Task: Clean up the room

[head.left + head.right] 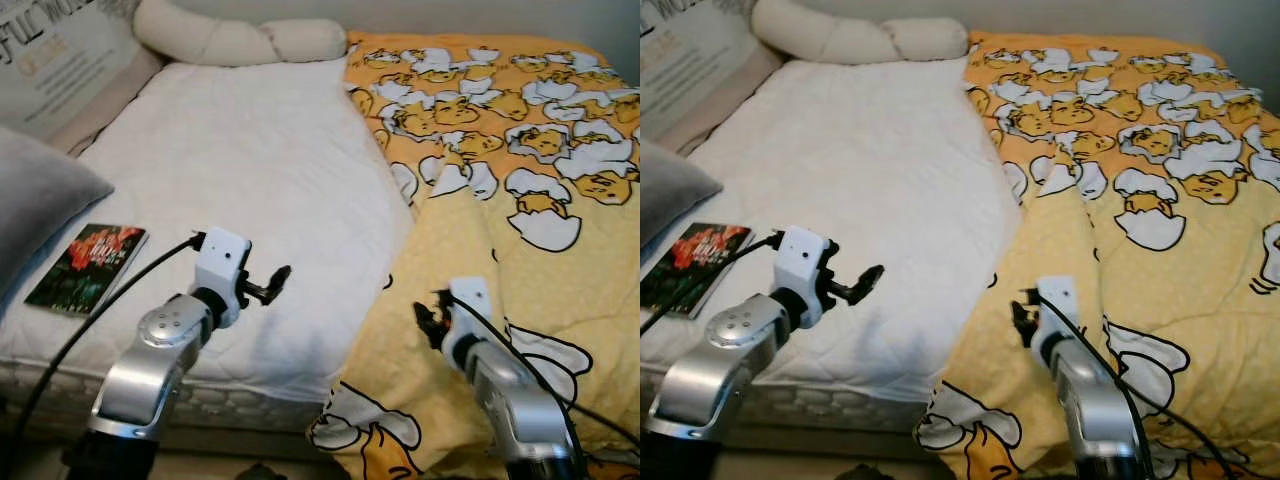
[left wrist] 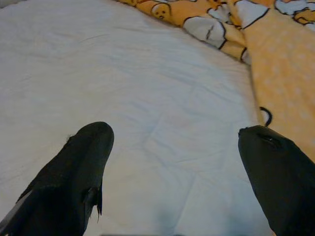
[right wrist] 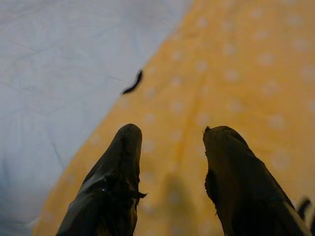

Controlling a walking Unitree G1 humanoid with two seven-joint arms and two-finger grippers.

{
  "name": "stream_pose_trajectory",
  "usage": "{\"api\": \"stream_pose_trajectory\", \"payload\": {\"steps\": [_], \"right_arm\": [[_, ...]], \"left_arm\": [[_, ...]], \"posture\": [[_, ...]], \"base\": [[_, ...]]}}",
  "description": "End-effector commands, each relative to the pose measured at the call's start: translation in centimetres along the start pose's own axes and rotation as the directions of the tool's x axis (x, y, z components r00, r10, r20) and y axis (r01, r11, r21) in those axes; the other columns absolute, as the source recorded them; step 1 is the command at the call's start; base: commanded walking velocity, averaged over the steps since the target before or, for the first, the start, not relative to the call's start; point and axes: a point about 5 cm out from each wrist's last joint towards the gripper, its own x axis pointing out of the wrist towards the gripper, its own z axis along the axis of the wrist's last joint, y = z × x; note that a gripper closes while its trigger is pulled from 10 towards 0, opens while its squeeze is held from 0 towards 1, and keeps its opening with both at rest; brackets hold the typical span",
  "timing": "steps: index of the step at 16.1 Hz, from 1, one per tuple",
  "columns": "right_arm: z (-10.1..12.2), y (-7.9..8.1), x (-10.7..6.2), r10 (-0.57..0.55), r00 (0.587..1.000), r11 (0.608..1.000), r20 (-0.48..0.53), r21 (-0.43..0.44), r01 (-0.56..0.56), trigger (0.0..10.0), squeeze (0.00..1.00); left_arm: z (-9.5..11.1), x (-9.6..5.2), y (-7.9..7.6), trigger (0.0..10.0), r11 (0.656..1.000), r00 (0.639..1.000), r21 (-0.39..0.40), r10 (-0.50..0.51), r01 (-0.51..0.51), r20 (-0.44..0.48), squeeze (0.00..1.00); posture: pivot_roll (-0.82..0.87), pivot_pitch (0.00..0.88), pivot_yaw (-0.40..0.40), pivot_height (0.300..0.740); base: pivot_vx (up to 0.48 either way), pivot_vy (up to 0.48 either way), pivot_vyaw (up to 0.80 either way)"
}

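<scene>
Left gripper [image 1: 268,284] is hovering open over the bed [image 1: 250,170]; right gripper [image 1: 432,322], parted, over the quilt [image 1: 520,200] lying lengthwise along the bed.

Before me the bed [image 1: 250,170]: quilt [image 1: 520,200] covers its right half, bare mattress on my left. Book [image 1: 88,266] lies at the near left edge, a cushion [image 1: 35,200] just left of it. Long pillow [image 1: 240,40] runs across the far end.
</scene>
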Motion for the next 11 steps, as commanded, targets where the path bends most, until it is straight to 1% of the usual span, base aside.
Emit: {"api": "stream_pose_trajectory", "payload": {"steps": [1,3,4,5,6,7,8,9,11], "right_arm": [[-0.1,-0.1,-0.5,-0.027,1.0,1.0,0.015,0.013,0.027,10.0,0.0],[-0.7,0.0,-0.9,-0.045,0.999,0.998,0.007,0.033,0.044,10.0,0.0],[-0.8,0.1,-1.0,-0.047,0.999,0.998,0.008,0.035,0.046,10.0,0.0],[-0.5,0.3,-0.8,-0.036,0.999,0.999,0.016,0.015,0.036,10.0,0.0],[-0.4,0.4,-0.7,-0.031,0.999,0.999,0.02,0.009,0.031,10.0,0.0],[0.0,0.7,-0.5,-0.012,0.999,1.0,0.041,-0.017,0.013,10.0,0.0],[0.0,0.8,-0.5,-0.006,0.999,1.0,0.045,-0.023,0.007,10.0,0.0],[0.2,0.9,-0.4,0.001,0.999,0.999,0.053,-0.04,0.001,10.0,0.0],[0.5,1.1,-0.2,0.004,0.998,0.998,0.061,-0.063,0.0,10.0,0.0]], "left_arm": [[-0.1,-0.3,0.1,10.0,1.0,1.0,0.004,0.011,-0.011,0.006,0.0],[-0.3,-0.4,0.0,10.0,1.0,1.0,-0.001,0.022,-0.022,0.02,0.0],[-0.2,-0.6,0.0,10.0,0.999,0.999,0.008,0.038,-0.038,0.031,0.0],[-0.1,-0.9,0.2,10.0,0.997,0.998,0.045,0.056,-0.058,0.037,0.0],[-0.2,-1.1,0.2,10.0,0.996,0.997,0.057,0.063,-0.065,0.037,0.0],[-0.7,-1.5,0.3,10.0,0.996,0.997,0.041,0.073,-0.074,0.026,0.0],[-0.7,-1.5,0.3,10.0,0.996,0.996,0.038,0.079,-0.081,0.033,0.0],[-0.7,-1.6,0.5,10.0,0.996,0.995,0.008,0.09,-0.09,0.037,0.0],[-0.7,-1.7,0.7,10.0,0.995,0.994,0.003,0.099,-0.099,0.041,0.0]], "posture": [[-0.02,0.0,0.093,0.74],[-0.02,0.0,0.095,0.74],[-0.02,0.0,0.094,0.74],[-0.01,0.0,0.086,0.74],[0.0,0.0,0.081,0.74],[0.01,0.0,0.07,0.74],[0.01,0.0,0.067,0.74],[0.02,0.0,0.06,0.74],[0.03,0.0,0.054,0.74]], "base": [[0.0,0.48,-0.8],[0.0,0.48,-0.8],[0.0,0.0,0.0],[0.0,-0.48,0.0],[0.0,-0.48,0.0],[0.0,-0.48,0.0],[0.0,-0.412,0.0],[0.0,0.0,0.0],[0.0,0.0,0.0]]}}
